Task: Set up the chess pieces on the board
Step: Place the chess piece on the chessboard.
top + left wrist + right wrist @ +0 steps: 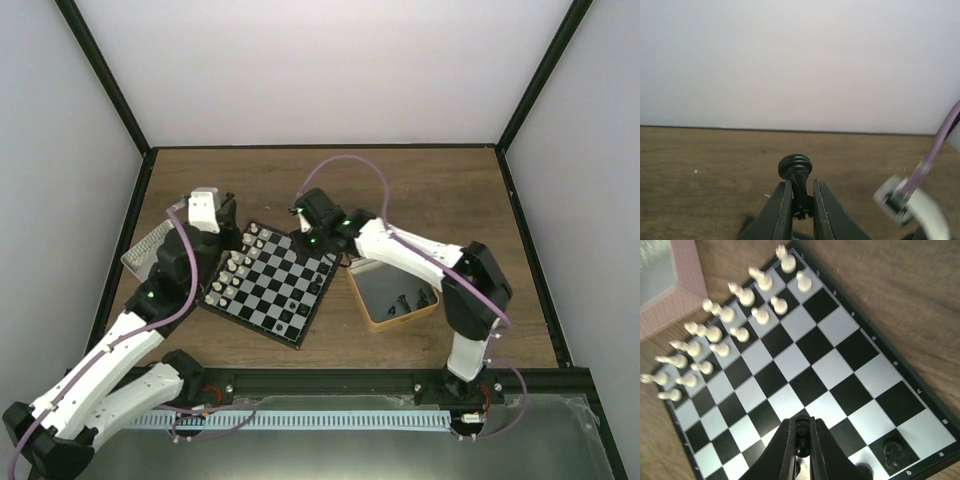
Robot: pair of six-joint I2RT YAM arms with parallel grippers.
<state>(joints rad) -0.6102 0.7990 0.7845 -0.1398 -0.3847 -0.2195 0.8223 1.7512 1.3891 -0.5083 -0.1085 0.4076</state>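
The board lies at the table's middle, a little left. Cream-white chess pieces stand in two rows along its left edge and show in the right wrist view. A few black pieces stand on its right side. My left gripper is shut on a black piece, held in the air past the board's far left corner. My right gripper is shut on another black piece, well above the board's right part.
A gold-rimmed tin with several loose black pieces stands right of the board. A silver-and-pink tin lies left of it, under my left arm; its pink rim shows in the right wrist view. Two black pieces stand on the board's near corner.
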